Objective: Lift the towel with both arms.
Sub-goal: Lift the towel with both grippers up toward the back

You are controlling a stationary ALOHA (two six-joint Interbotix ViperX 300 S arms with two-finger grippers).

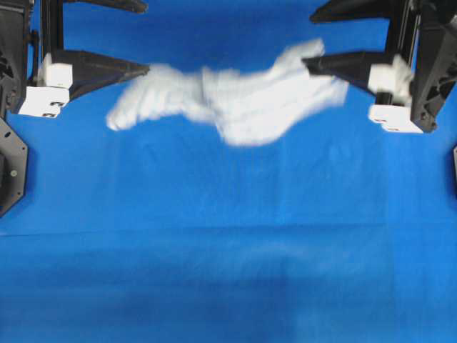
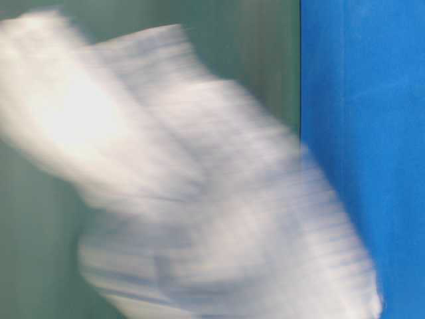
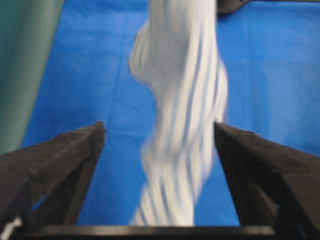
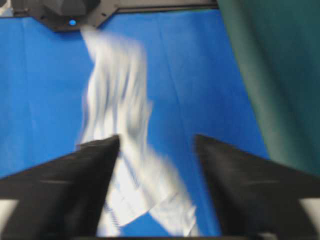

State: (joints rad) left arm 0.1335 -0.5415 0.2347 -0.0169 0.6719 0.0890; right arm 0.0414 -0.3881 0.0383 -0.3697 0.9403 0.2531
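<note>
Blue sheet [image 1: 228,271] covers the whole work surface, and a dull green wall [image 2: 265,60] closes off the background in the table-level view.

Starting at nine o'clock in my overhead view, the left gripper [image 1: 143,70] points in toward the middle. From its own wrist camera I see both jaws spread wide, with the towel [image 3: 182,115] hanging as a smeared strip in the gap between them, and neither jaw pinches it. So the left gripper is open and holds nothing.

Moving to the centre, the towel [image 1: 235,100] sits toward twelve o'clock of the overhead view, stretched between the two grippers. It is badly motion-blurred in every view. I judge it is loose and dropping, though I cannot tell whether any part of it touches the sheet. Its thin blue stripes show through the blur.

At three o'clock the right gripper [image 1: 307,64] reaches in with its tip over the towel's upper right corner. Its wrist view shows the right gripper [image 4: 157,142] with jaws also wide apart, cloth trailing past the inner edge of the left-hand jaw and nothing clamped.

On handling, I take the towel to be very light, limp and quick to crumple, so it will sag in the middle and slip from a shallow pinch. Were I to grasp it again, I would bite well into the cloth at its two far ends, at nine and three o'clock, and raise both sides evenly.
</note>
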